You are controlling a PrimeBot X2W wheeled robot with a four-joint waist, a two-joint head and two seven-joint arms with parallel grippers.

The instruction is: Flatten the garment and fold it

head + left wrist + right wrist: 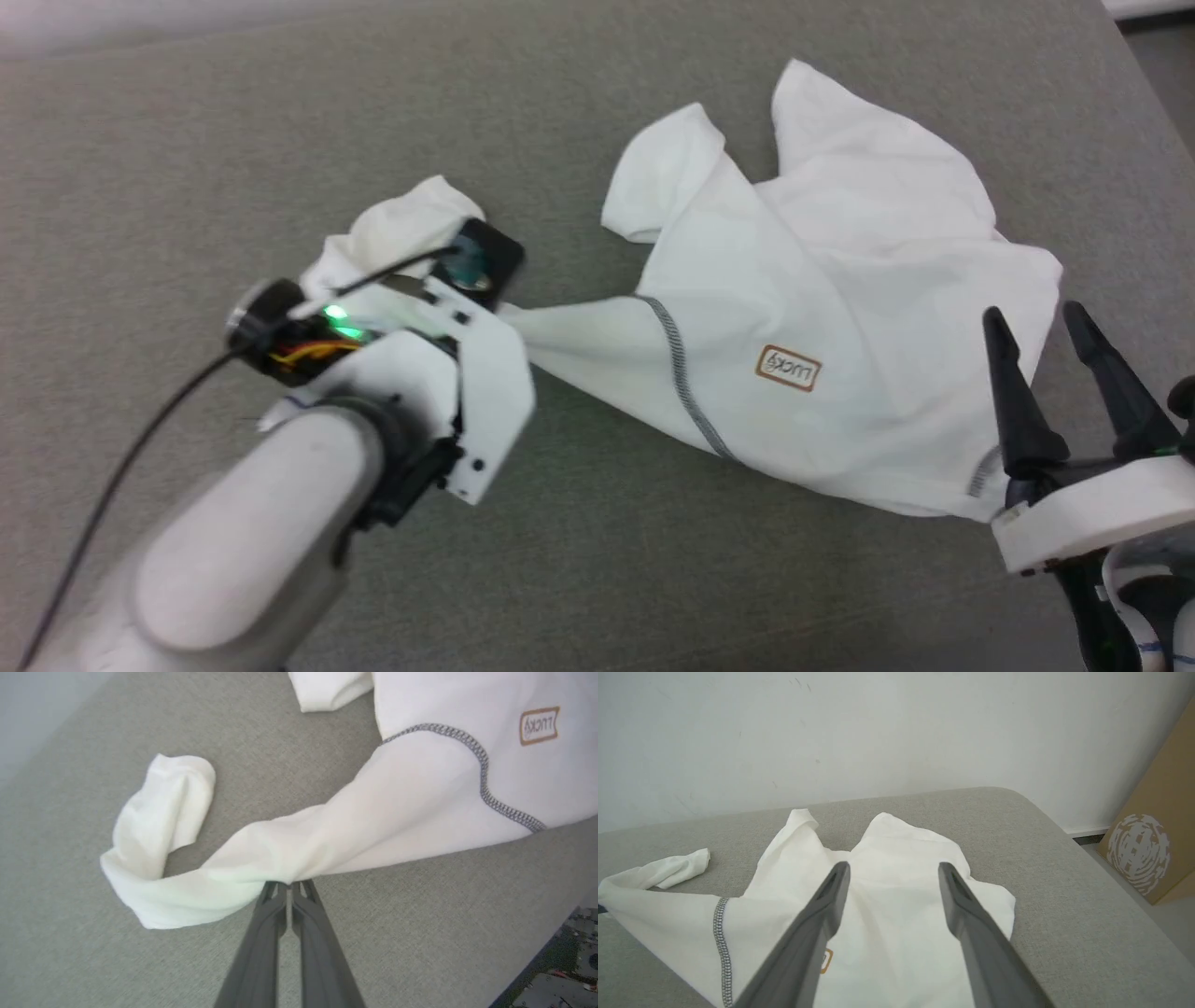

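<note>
White, thin fabric is bunched at the far left, where the sleeve cuff (163,807) of the long-sleeved shirt (822,308) lies curled back on the grey cloth-covered table (187,140). Just to its right the sleeve (327,840) is pinched mid-length by the left gripper (289,886), whose two dark fingers are clenched together on a fold of it. The grip is judged to be taken there so that the sleeve can be drawn outward and laid straight. Further right, the grey stitched shoulder seam (681,373) and the brown-outlined chest logo (789,369) are seen face up on the crumpled body, which is spread unevenly over the middle and right of the table. At the right, the right gripper (1033,310) is held over the shirt's near right edge, fingers spread apart with nothing between them, probably kept ready to catch that side; it is not touching the shirt. Flattening is judged barely begun, and folding not yet started.
</note>
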